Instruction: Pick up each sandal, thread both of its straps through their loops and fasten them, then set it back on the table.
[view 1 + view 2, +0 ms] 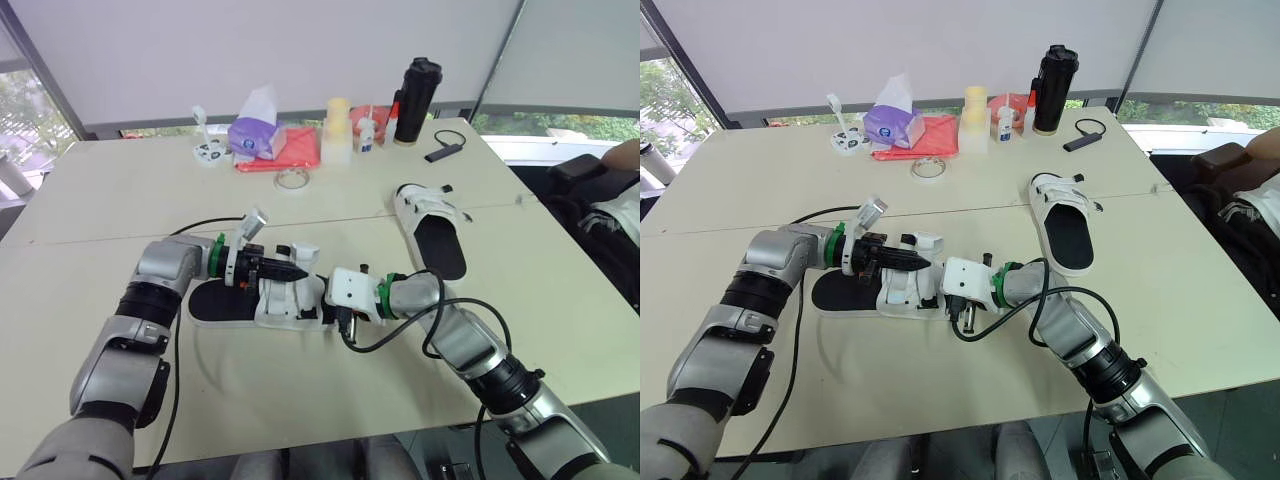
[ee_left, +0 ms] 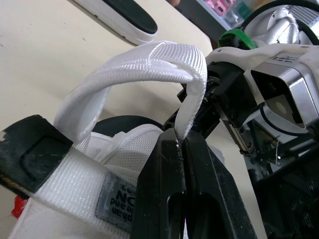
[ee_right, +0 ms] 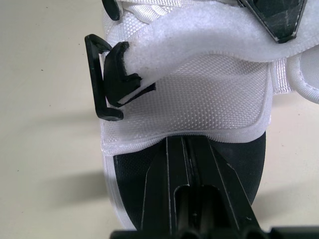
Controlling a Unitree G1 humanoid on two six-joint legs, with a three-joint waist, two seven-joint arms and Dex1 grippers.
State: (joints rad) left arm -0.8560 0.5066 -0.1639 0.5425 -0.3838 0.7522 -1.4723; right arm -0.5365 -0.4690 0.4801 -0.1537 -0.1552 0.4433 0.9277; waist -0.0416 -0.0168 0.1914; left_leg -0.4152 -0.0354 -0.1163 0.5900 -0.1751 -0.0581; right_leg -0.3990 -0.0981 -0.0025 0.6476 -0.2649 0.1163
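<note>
Bench (image 1: 120,190) carries two white, black-soled sandals: near sandal (image 1: 285,300) flat at mid-bench between both arms, far sandal (image 1: 432,230) well apart toward the right side. Left pincer (image 2: 182,142) is pressed together on the near sandal's white strap (image 2: 149,59), which arches above the upper. Right pincer (image 3: 187,142) has its fingers pressed together, tips at the mesh upper's edge, near a black loop (image 3: 102,82).

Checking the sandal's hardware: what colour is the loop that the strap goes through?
Black; the loop shows best in the right wrist view.
</note>
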